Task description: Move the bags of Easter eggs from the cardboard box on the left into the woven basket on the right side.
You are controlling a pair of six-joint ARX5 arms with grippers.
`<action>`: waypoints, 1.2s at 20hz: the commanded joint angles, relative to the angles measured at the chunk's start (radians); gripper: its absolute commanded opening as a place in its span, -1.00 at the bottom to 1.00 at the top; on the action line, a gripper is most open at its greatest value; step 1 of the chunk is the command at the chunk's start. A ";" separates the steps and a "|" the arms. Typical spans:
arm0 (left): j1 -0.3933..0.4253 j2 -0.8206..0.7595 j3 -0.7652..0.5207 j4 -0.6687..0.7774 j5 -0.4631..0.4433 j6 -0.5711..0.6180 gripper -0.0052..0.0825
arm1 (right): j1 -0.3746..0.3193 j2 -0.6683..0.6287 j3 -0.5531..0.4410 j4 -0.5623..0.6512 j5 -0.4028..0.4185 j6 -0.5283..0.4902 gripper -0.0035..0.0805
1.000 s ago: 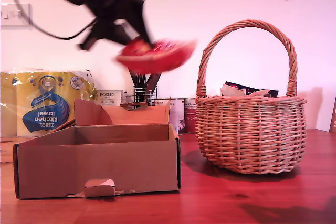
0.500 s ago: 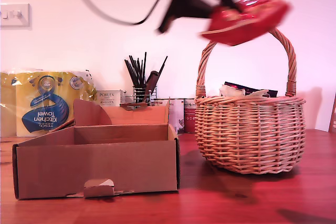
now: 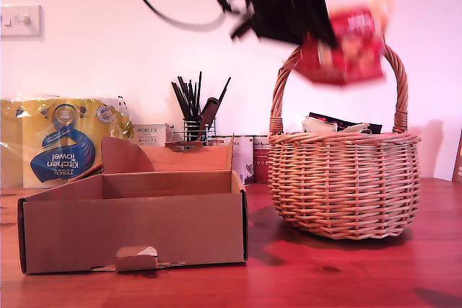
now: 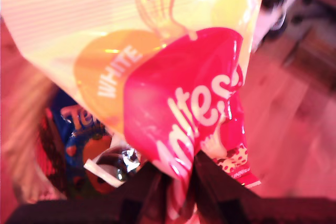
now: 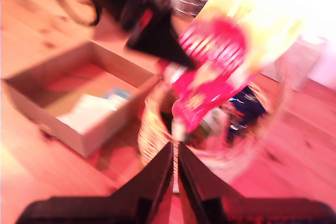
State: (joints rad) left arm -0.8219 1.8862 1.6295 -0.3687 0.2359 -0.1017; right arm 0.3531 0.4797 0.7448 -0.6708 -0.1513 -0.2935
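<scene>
My first gripper [image 3: 316,34] is shut on a cream bag of Easter eggs with red print [image 3: 345,47] [image 4: 173,93] [image 5: 220,61]. It holds the bag in the air just above the woven basket [image 3: 345,178], level with the handle's arch. In the basket lie other pouches, among them a dark blue one with orange print [image 4: 79,129]. The cardboard box [image 3: 133,210] stands on the exterior view's left. In the second wrist view its walls [image 5: 63,129] enclose a white pouch and a bluish pouch [image 5: 92,111]. My second gripper [image 5: 175,153] hovers high above, shut and holding nothing. It is out of the exterior view.
Behind the box on the exterior view's left stand a yellow kitchen-towel pack [image 3: 61,142], a small white carton [image 3: 151,133] and a wire utensil holder [image 3: 196,120]. Tins [image 3: 249,156] sit between the box and the basket. The wooden table [image 3: 325,272] runs along the front.
The first arm has carried the bag from above the box toward the exterior view's right. The bag now hangs a little higher than it did above the box, over the basket.
</scene>
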 commanded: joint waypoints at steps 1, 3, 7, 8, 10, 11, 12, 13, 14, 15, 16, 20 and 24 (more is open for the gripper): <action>-0.009 0.007 -0.039 0.047 -0.010 0.018 -0.92 | -0.005 -0.004 -0.017 -0.002 0.010 -0.015 -0.95; -0.010 0.007 -0.062 0.099 -0.011 0.024 -0.91 | -0.005 -0.007 -0.017 0.000 0.010 -0.021 -0.95; -0.010 0.007 -0.180 0.317 -0.052 0.060 -0.90 | -0.005 -0.008 -0.017 0.000 0.013 -0.021 -0.95; -0.010 0.007 -0.203 0.372 -0.060 0.086 -0.90 | -0.005 -0.008 -0.017 0.000 0.013 -0.021 -0.95; -0.010 0.007 -0.247 0.454 -0.072 0.103 -0.91 | -0.005 -0.008 -0.017 0.002 0.013 -0.021 -0.95; -0.009 0.007 -0.262 0.484 -0.087 0.103 -0.91 | -0.005 -0.008 -0.017 0.004 0.013 -0.021 -0.95; -0.007 0.007 -0.274 0.515 -0.093 0.104 -0.91 | -0.005 -0.008 -0.017 0.008 0.013 -0.021 -0.95; -0.007 0.018 -0.282 0.547 -0.095 0.103 -0.91 | -0.005 -0.008 -0.017 0.012 0.013 -0.021 -0.95; -0.007 0.028 -0.283 0.562 -0.095 0.103 -0.91 | -0.005 -0.008 -0.017 0.016 0.013 -0.021 -0.95; -0.008 0.047 -0.283 0.574 -0.095 0.101 -0.91 | -0.005 -0.008 -0.017 0.017 0.013 -0.021 -0.95; -0.008 0.059 -0.283 0.578 -0.095 0.100 -0.91 | -0.005 -0.008 -0.017 0.015 0.013 -0.022 -0.95; -0.017 0.105 -0.283 0.583 -0.100 0.098 -0.91 | -0.005 -0.008 -0.017 0.016 0.013 -0.022 -0.95; -0.019 0.145 -0.283 0.566 -0.114 0.093 -0.92 | -0.005 -0.008 -0.017 0.015 0.013 -0.022 -0.95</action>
State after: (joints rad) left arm -0.8364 2.0056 1.3621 0.1951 0.1265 -0.0048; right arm 0.3531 0.4797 0.7448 -0.6643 -0.1413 -0.3145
